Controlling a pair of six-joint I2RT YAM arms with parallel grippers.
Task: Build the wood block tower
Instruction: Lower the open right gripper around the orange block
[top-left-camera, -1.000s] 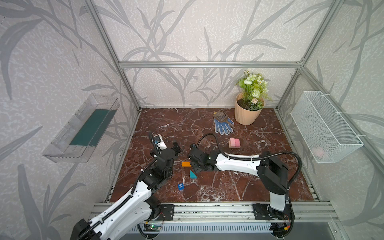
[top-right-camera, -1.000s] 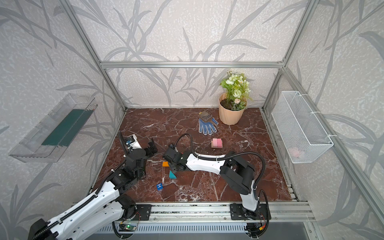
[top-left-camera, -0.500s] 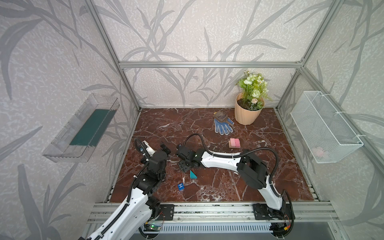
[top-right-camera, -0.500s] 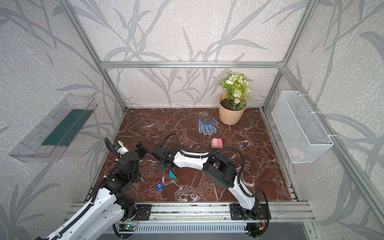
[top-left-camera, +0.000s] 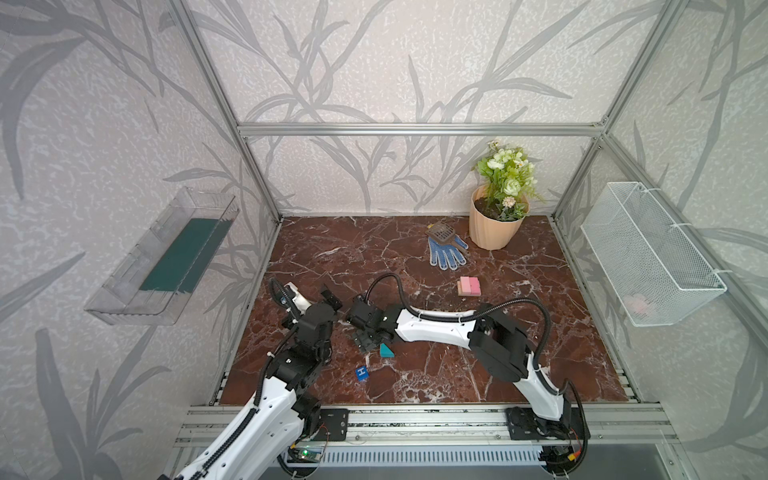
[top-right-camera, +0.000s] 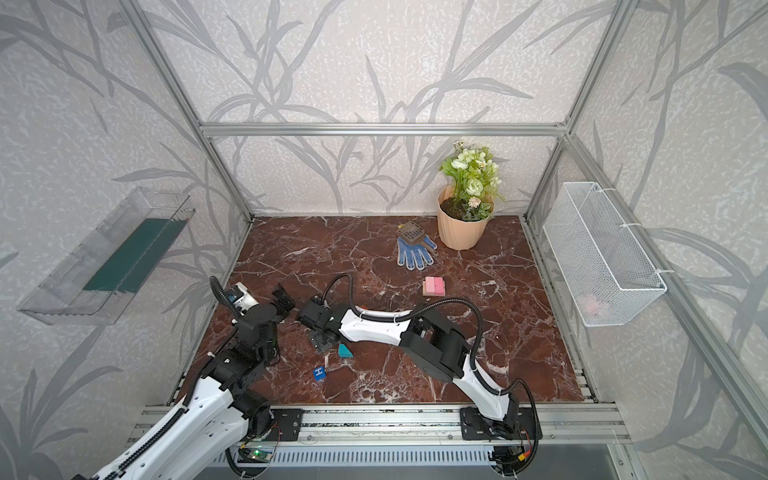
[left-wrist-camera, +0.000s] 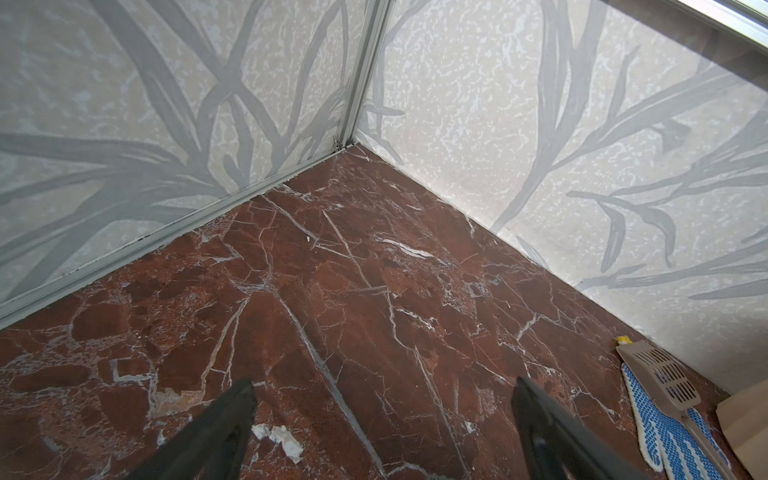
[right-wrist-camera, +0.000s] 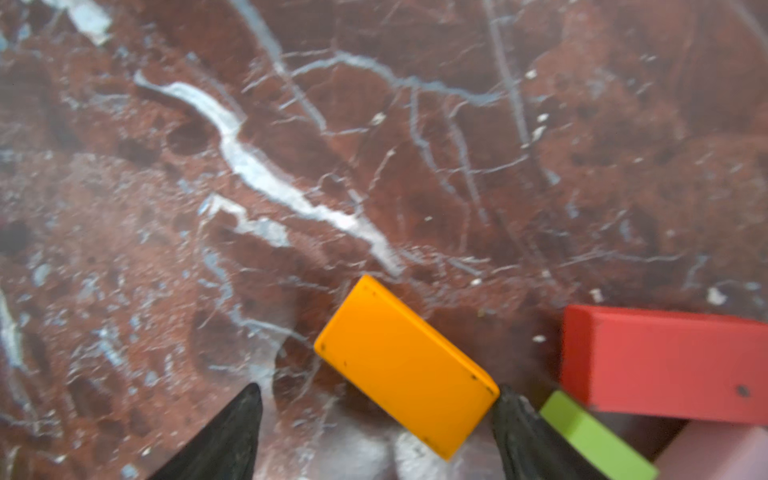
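A white "H" stands on the blue cube (top-left-camera: 362, 372), lying near the right gripper (top-left-camera: 368, 341) but apart from it; nothing else is readable.

Back-left quarter of the marble floor (left-wrist-camera: 374, 270) is bare right into the corner, giving free passage ahead of the left gripper (left-wrist-camera: 382, 382), its fingers wide apart. Back-right corner obstructed: flowerpot (top-left-camera: 494, 228), with glove (top-left-camera: 446, 253) and scoop (top-left-camera: 440, 232) just beside it. Pink stack (top-left-camera: 469, 286) stands alone mid-floor, open floor all round. The right arm (top-left-camera: 436, 326) lies across the middle, barring passage between front and back there. Around the right gripper (right-wrist-camera: 376, 392), crowded: orange block (right-wrist-camera: 405, 368) partly between its spread fingers, with red block (right-wrist-camera: 665, 361), lime block (right-wrist-camera: 594, 436) and a pink block (right-wrist-camera: 723, 453) close on one side — bare floor on the other. Teal wedge (top-left-camera: 386, 351) and blue cube (top-left-camera: 362, 372) lie near the front, apart.
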